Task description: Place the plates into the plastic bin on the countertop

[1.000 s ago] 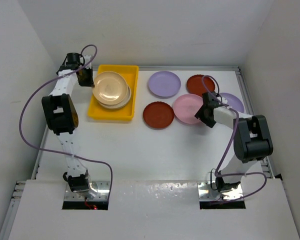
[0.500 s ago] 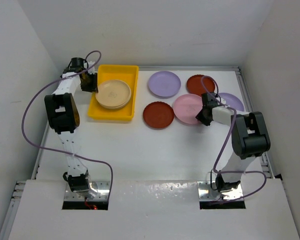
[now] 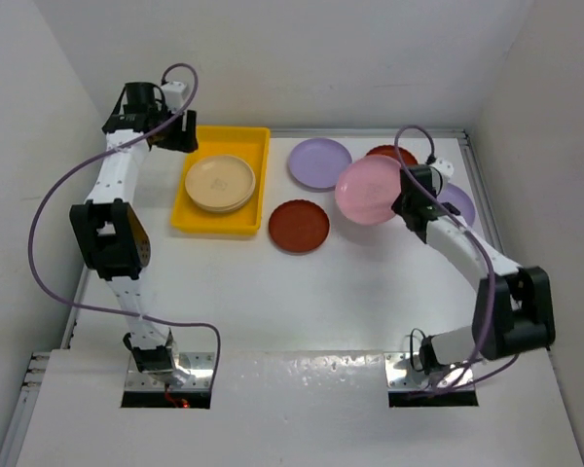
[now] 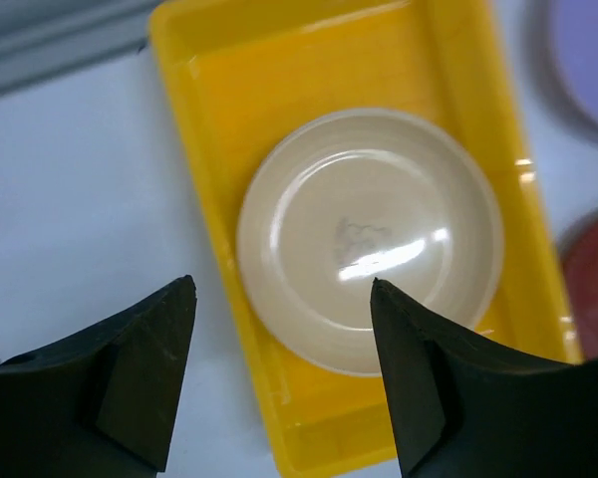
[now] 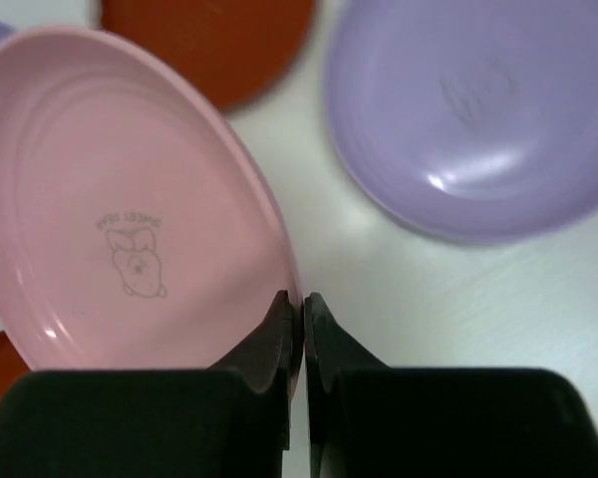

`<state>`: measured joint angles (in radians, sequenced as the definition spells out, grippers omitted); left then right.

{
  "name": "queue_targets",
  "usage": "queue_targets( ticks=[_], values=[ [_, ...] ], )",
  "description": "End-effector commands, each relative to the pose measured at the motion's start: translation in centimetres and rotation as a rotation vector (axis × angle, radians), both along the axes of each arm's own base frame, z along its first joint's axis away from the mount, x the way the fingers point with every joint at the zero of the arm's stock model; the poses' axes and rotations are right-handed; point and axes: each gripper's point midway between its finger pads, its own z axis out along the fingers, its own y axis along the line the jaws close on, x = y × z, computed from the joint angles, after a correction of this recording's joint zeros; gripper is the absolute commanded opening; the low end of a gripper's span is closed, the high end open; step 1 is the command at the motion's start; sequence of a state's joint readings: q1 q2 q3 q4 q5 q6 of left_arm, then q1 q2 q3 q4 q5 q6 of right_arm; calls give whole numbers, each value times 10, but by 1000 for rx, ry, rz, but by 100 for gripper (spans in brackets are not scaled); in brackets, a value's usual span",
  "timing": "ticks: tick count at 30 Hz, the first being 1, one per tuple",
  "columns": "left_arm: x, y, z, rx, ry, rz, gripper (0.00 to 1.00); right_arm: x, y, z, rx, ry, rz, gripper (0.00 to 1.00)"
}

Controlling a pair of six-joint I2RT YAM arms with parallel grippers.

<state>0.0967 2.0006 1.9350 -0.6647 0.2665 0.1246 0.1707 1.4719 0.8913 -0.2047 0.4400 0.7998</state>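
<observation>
The yellow plastic bin (image 3: pixel 234 133) (image 4: pixel 194 119) lies at the back left of the countertop (image 3: pixel 273 292), with two stacked cream plates (image 3: pixel 220 183) (image 4: pixel 369 239) flat inside it. My left gripper (image 3: pixel 178 134) (image 4: pixel 281 289) hovers open above the bin's left edge, nothing between its fingers. My right gripper (image 3: pixel 402 202) (image 5: pixel 301 299) is shut on the rim of the pink plate (image 3: pixel 368 190) (image 5: pixel 130 219), which hangs tilted above the table. On the table lie a lilac plate (image 3: pixel 319 162), a dark red plate (image 3: pixel 299 226), a second lilac plate (image 3: pixel 459 206) (image 5: pixel 478 110) and another dark red one (image 3: pixel 389 153) (image 5: pixel 209 40).
Thin metal rails (image 3: pixel 472 185) edge the white table, and white walls close in on the left, back and right. Purple cables (image 3: pixel 54 214) loop from both arms. The loose plates cluster at the back right, next to the bin.
My left gripper has opened and drawn up and back from the bin, leaving the cream plates lying in it. My right gripper has shut on the pink plate's rim and lifted it.
</observation>
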Motion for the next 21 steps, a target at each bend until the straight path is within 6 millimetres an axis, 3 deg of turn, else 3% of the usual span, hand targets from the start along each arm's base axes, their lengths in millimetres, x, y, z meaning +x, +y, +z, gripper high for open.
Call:
queue_targets(
  ticks=[1,3,4,5,6,8,9,11,15,21],
  values=[
    [-21,-74,52,-35,-110,-259,73,35,18,101,-167,-294,157,0],
    [-35,-110,62,-39,-116,-384,75,39,43,112,-188,-305,253,0],
    [-41,-126,71,-71,-121,-437,75,55,75,129,-205,-318,367,0],
    [-45,-136,78,-79,-123,-475,76,50,82,115,-217,-239,415,0],
    [-49,-150,84,-97,-132,-503,76,67,102,138,-209,-272,469,0],
    [-54,-162,85,-140,-121,-546,77,65,137,101,-197,-148,587,0],
    [-55,-164,90,-155,-128,-547,77,72,151,114,-171,-176,617,0],
    [-59,-175,86,-165,-112,-562,77,74,191,114,-98,-186,716,0],
    [-62,-168,39,-75,-12,-504,76,72,238,126,12,-248,837,0],
    [-59,-149,6,9,51,-428,69,69,259,134,104,-282,875,0]
  ],
)
